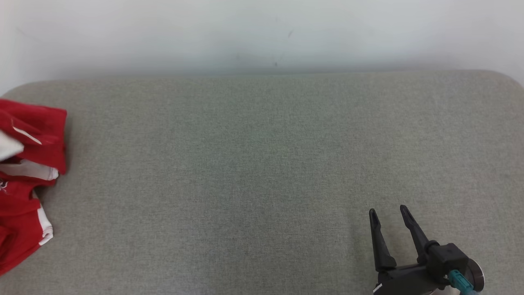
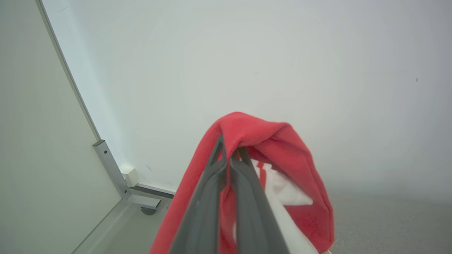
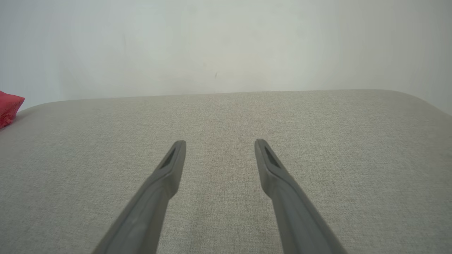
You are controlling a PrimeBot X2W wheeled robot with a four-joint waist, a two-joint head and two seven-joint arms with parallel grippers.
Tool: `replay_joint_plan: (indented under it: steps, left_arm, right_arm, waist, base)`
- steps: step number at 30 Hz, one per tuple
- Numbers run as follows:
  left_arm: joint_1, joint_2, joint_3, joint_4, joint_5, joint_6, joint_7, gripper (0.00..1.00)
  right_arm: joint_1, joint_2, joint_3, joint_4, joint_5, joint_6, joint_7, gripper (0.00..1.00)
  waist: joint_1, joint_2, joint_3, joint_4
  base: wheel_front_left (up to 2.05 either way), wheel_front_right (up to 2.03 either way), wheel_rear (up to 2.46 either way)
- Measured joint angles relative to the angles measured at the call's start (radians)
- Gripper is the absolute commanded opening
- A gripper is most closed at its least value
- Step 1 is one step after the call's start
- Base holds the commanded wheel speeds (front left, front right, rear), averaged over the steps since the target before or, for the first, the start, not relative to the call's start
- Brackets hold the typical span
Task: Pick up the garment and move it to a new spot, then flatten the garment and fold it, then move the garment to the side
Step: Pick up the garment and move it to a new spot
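Observation:
The garment (image 1: 28, 180), bright red with white panels, hangs bunched at the far left edge of the head view, over the grey padded table (image 1: 262, 164). In the left wrist view my left gripper (image 2: 231, 150) is shut on a fold of the garment (image 2: 268, 141), which drapes over both fingertips and hangs down on either side, a white panel with red stripes showing on the right. My right gripper (image 1: 387, 213) stands open at the lower right of the table, nothing between its fingers (image 3: 173, 158). A corner of the garment (image 3: 9, 107) peeks in at the right wrist view's left edge.
A pale wall (image 1: 262, 32) runs behind the table's far edge. In the left wrist view a metal frame post (image 2: 111, 169) and a white panel stand to the left, with floor below. The table's rounded right corner (image 1: 507, 78) lies at the far right.

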Motion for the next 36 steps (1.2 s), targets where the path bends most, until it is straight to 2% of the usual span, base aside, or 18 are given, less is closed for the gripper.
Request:
replay_joint_plan:
  steps: [6,9,18,28,36]
  left_arm:
    - [-0.078,0.036,-0.067,-0.134,-0.002,0.0,-0.003,0.0]
    - [-0.138,0.025,-0.099,-0.241,-0.022,0.0,0.017,0.0]
    - [-0.179,-0.066,-0.145,-0.441,-0.067,0.017,0.093,0.0]
    - [-0.235,-0.18,-0.216,-0.629,-0.106,0.048,0.174,0.0]
    - [-0.253,-0.289,-0.309,-0.664,-0.107,0.061,0.204,0.0]
  right_arm:
    - [0.008,0.0,0.007,0.001,0.007,0.0,0.0,1.0]
    - [0.012,0.0,0.012,0.001,0.018,0.0,0.0,1.0]
    - [0.031,0.0,0.033,0.006,0.04,0.0,0.0,1.0]
    - [0.027,0.0,0.042,0.004,0.061,0.0,0.0,1.0]
    - [0.011,0.0,0.043,0.005,0.081,0.0,0.0,1.0]
  waist:
    - [0.0,-0.0001,-0.027,0.008]
    - [0.0,0.0,-0.035,-0.004]
    - [0.0,0.0,-0.046,-0.063]
    - [0.0,0.0,-0.034,-0.171]
    - [0.0001,0.0001,-0.008,-0.268]
  base:
    - [0.0,0.0,0.0]
    - [0.0,0.0,0.0]
    - [0.0,0.0,0.0]
    - [0.0,0.0,0.0]
    - [0.0,0.0,0.0]
